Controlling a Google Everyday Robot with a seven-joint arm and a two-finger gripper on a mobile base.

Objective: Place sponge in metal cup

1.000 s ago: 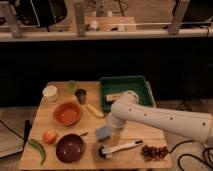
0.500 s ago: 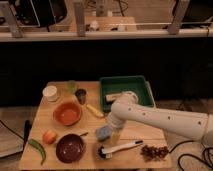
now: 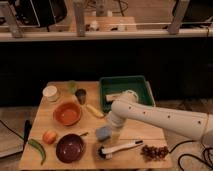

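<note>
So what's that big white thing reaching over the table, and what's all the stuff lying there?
That's a robot's arm. At its end is the gripper, the part that grabs. It is above the table, near the light blue sponge; I can't tell whether it holds it. One camera looks down on the wooden table. On the table are a metal cup, an orange bowl, a dark bowl, a green tray and a white brush.
</note>
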